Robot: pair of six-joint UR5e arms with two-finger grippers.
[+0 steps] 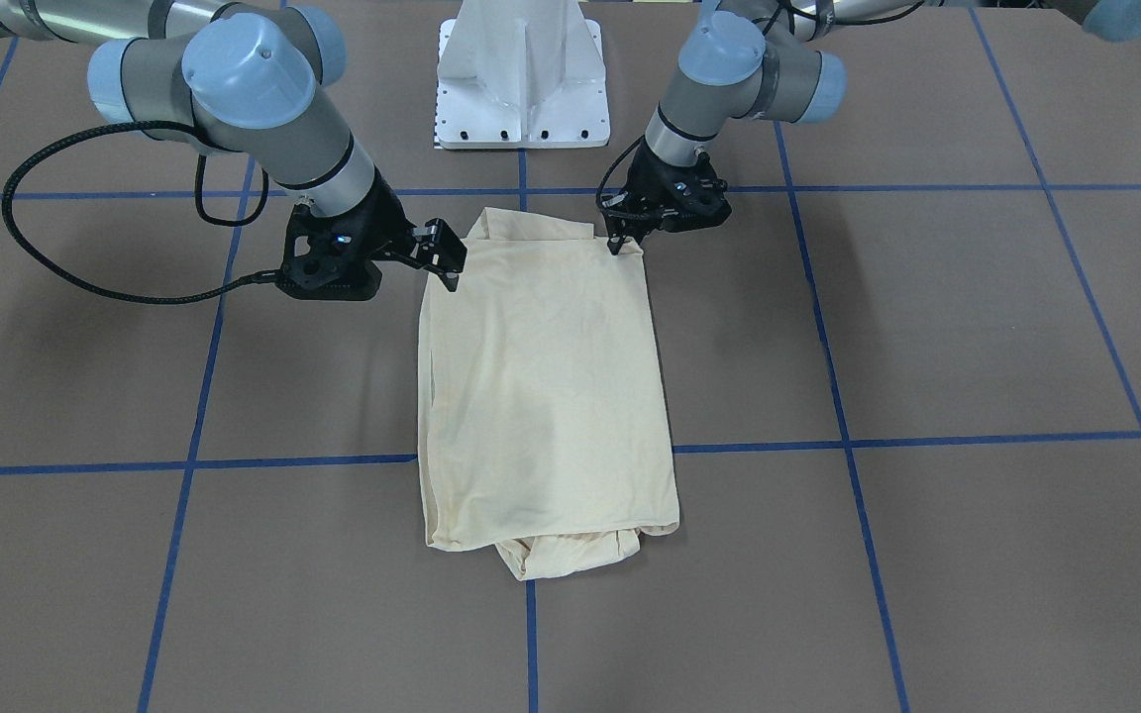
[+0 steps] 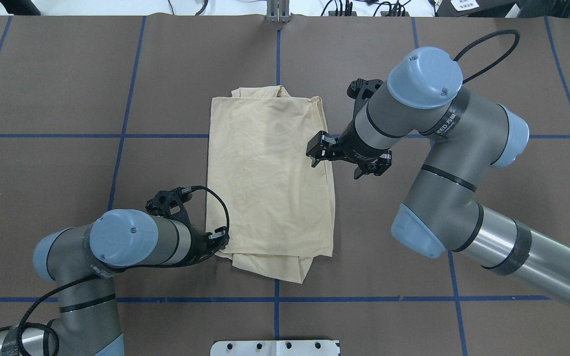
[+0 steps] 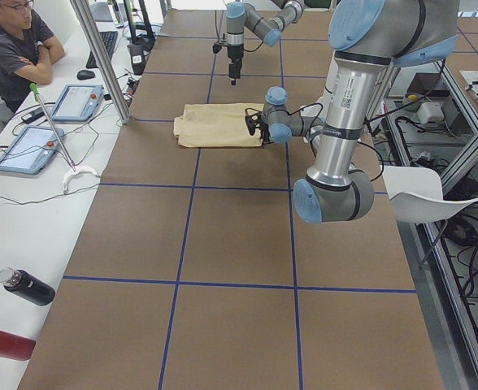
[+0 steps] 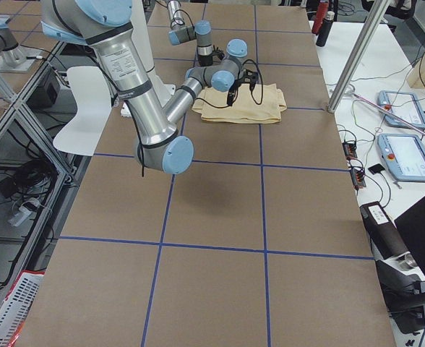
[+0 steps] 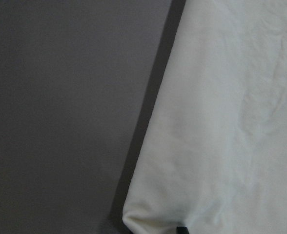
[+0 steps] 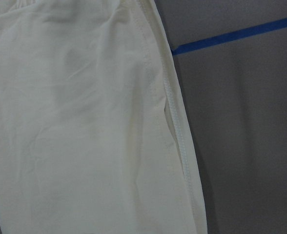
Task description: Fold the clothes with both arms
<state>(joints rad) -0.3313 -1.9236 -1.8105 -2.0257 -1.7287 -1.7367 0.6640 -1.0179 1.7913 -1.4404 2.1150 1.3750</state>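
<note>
So the T-shirt (image 1: 546,376) is lying on the brown table (image 1: 927,327) straight out from the white pedestal base (image 1: 523,89). It's folded into a long rectangle that runs directly away from the base, plain cream side up, pretty smooth with just a few light wrinkles. At the end farthest from the base some bunched-up fabric (image 1: 561,555) pokes out from under the top layer. At the end closest to the base an under layer sticks out a bit too.

The left gripper (image 1: 616,243) is down at the shirt corner nearest the base, on the robot's left side of it. Its fingers look partly open right on that corner. In the left wrist view the shirt edge casts a shadow on the table, so the corner sits slightly lifted.

The right gripper (image 1: 452,272) is on the opposite long edge, a bit farther out from the base than the left one. It hovers right over the hem with its fingers spread and nothing between them. The right wrist view just shows the stitched edge lying flat next to a strip of blue tape (image 6: 231,36).

The blue tape lines cross the table and one runs under the shirt, a good way out from the base.
</note>
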